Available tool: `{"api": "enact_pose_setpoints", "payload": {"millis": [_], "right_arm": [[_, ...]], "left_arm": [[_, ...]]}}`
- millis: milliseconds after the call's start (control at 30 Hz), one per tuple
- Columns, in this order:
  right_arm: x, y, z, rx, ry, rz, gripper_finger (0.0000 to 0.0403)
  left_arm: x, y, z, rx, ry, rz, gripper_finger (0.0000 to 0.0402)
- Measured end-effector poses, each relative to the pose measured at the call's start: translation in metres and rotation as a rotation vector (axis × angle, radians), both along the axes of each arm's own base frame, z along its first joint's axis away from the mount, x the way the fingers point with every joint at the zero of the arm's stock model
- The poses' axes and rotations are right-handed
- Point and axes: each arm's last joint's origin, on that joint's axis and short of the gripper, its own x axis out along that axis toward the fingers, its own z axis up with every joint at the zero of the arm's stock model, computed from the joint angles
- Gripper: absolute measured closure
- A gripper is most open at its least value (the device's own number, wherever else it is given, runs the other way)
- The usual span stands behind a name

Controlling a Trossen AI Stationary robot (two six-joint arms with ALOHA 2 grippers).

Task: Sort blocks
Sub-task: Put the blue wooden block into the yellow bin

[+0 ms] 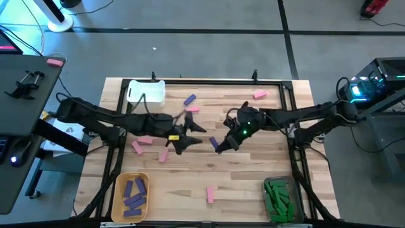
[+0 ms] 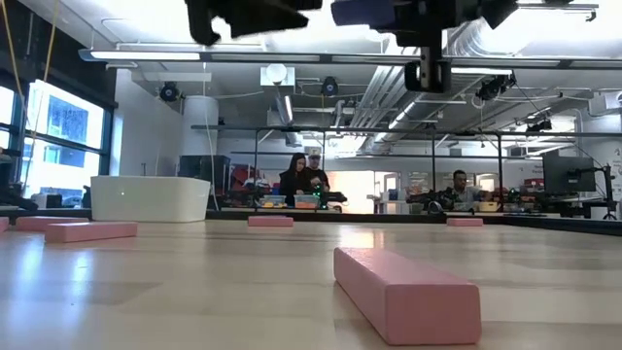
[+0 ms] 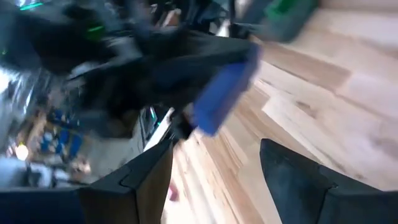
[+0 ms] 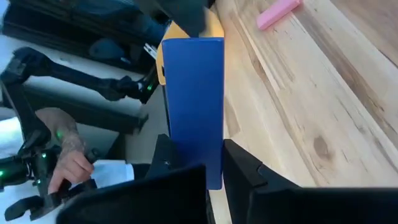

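Low view: pink block (image 2: 408,292) on wooden table (image 2: 194,292).

Bright, even ceiling light falls on the table (image 1: 253,183); shadows there are soft. The left wrist view is heavily motion-blurred. Ceiling lights glare above the table in the low view.

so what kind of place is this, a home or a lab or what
Most likely a robotics lab or workshop: the wooden table sits on a bare floor, exposed ducts and strip lights run overhead, and people sit at workstations behind it.
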Motion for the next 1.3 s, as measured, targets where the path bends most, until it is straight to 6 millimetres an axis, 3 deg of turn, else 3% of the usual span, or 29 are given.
{"api": "enact_pose_setpoints", "payload": {"millis": [167, 433, 1300], "right_arm": [[0.010, -0.005, 0.004, -0.053, 0.087, 0.063, 0.0401], [0.023, -0.011, 0.013, -0.086, 0.116, 0.129, 0.0402], [0.024, -0.002, 0.015, -0.019, 0.148, 0.187, 0.0402]], "left_arm": [[0.014, -0.011, -0.016, 0.110, -0.002, -0.035, 0.0172], [0.017, -0.024, -0.019, 0.064, -0.027, -0.063, 0.0172], [0.033, -0.019, -0.031, -0.047, -0.063, -0.027, 0.0183]]}}
